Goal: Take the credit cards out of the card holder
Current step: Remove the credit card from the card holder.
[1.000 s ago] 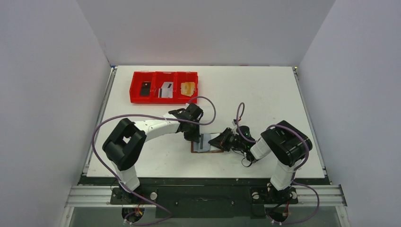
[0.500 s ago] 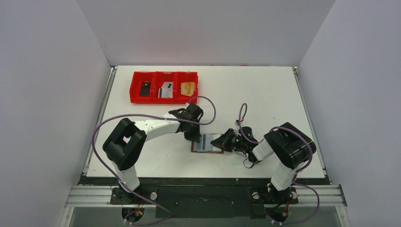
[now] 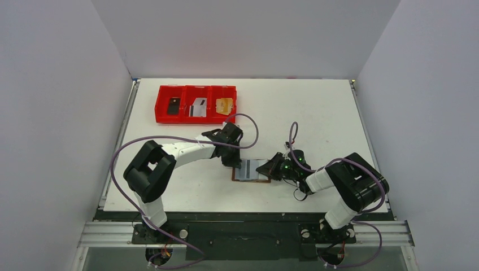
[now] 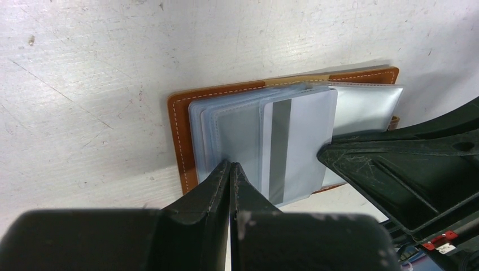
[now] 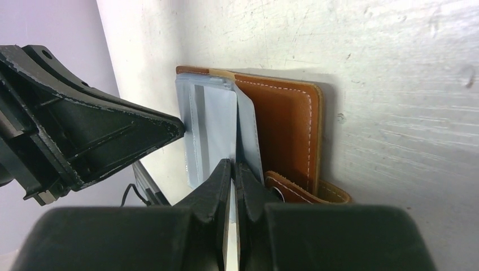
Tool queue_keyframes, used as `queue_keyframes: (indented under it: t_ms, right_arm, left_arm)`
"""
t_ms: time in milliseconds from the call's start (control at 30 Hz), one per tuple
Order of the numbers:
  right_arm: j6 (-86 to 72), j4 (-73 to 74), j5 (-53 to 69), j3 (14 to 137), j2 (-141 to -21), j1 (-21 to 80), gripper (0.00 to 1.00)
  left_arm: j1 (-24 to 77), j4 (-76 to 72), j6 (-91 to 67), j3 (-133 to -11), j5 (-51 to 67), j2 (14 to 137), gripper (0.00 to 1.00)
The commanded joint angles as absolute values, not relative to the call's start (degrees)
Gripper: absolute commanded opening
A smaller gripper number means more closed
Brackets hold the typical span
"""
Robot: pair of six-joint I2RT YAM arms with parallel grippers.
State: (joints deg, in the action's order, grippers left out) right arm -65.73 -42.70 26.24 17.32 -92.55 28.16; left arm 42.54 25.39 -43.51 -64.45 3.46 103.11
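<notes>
Left gripper (image 4: 230, 167) tip-down on card holder (image 4: 179, 135) — right gripper (image 5: 233, 165) pinches card (image 5: 216, 125)

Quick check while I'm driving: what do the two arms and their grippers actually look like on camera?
Both arms pair chunky black joint housings with white links: left arm, right arm. A purple cable loops along each. The left gripper and right gripper have matte black, scuffed, wedge-shaped fingers that taper to thin tips.

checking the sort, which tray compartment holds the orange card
The right-hand compartment of the red tray: orange card there, silver-grey card in the middle, dark card on the left.
</notes>
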Motion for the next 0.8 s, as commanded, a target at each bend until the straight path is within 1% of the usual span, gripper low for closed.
queue_keyframes:
  t_ms: [0, 333, 500, 600, 667, 700, 767]
  right_arm:
    - [-62.19, -39.38, 23.55, 16.17, -90.72, 26.16, 0.00]
    - [-61.93, -38.24, 24.57, 16.44, -90.71, 25.29, 0.00]
    - [-62.33, -36.64, 23.85, 16.60, -90.10, 25.61, 0.00]
    - [-61.44, -33.12, 22.09, 17.61, -88.53, 27.12, 0.00]
    - [-61.23, -31.52, 21.13, 18.21, -87.39, 28.28, 0.00]
    - [-61.74, -31.54, 20.98, 18.29, -87.33, 28.64, 0.00]
    - [-63.02, -32.45, 20.93, 18.55, -87.55, 29.95, 0.00]
  left_arm:
    - [41.17, 32.91, -41.67, -61.57, -3.69, 107.00, 0.00]
    - [41.13, 32.01, -41.19, -61.54, -2.76, 106.50, 0.00]
    - [41.26, 32.11, -40.29, -62.83, -2.09, 102.90, 0.00]
    - [41.47, 33.04, -39.42, -64.70, -1.95, 100.43, 0.00]
    - [41.79, 33.79, -38.96, -66.16, -1.71, 98.92, 0.06]
    - [42.22, 34.07, -38.91, -66.52, -1.56, 97.92, 0.10]
    - [42.91, 34.10, -38.85, -67.53, -0.62, 96.89, 0.14]
